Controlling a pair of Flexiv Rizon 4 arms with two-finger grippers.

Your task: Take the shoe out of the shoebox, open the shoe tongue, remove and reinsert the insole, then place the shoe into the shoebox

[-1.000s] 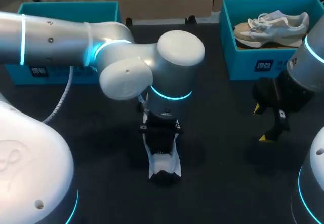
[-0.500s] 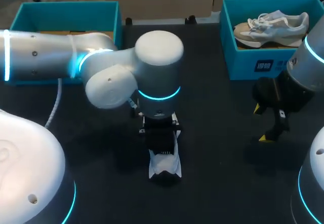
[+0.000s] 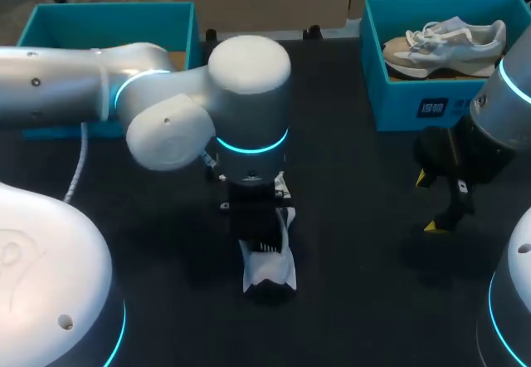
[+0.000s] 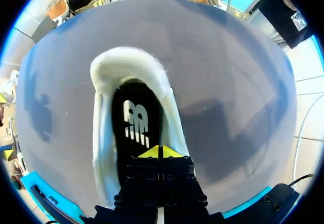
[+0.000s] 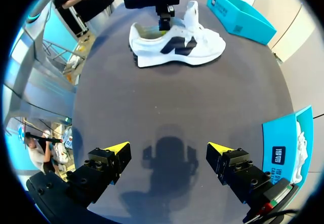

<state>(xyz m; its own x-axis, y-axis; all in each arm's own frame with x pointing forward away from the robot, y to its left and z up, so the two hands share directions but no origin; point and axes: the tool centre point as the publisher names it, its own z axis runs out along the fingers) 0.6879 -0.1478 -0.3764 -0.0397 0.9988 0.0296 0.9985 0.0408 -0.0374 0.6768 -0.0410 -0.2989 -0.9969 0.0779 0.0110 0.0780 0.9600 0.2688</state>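
the white shoe [image 3: 267,269] stands upright on its sole in the middle of the dark counter [image 3: 357,242], outside both boxes and well apart from each. the left arm [image 3: 249,118] comes in from the left and hangs straight over it, hiding most of the shoe from above. the left tool [image 4: 161,152] is dipped into the shoe's opening, its 2 yellow tips pressed together with no gap, just above the black insole [image 4: 135,117] that lies flat inside. whether the tips pinch the insole's edge cannot be told. from the right wrist the shoe shows side-on, with a dark mark on its side, and its tongue [image 5: 191,12] stands up beside the left tool.

the right tool [image 5: 168,148] hovers over bare counter at the right side, fingers wide apart and holding nothing, its shadow on the counter below it. it is well apart from the shoe.

the left shoebox [image 3: 112,18], teal, sits at the far left corner of the counter with brown card showing inside. the right shoebox [image 3: 415,101], also teal, sits at the far right corner and holds a grey and beige sneaker [image 3: 448,41] lying on its side.
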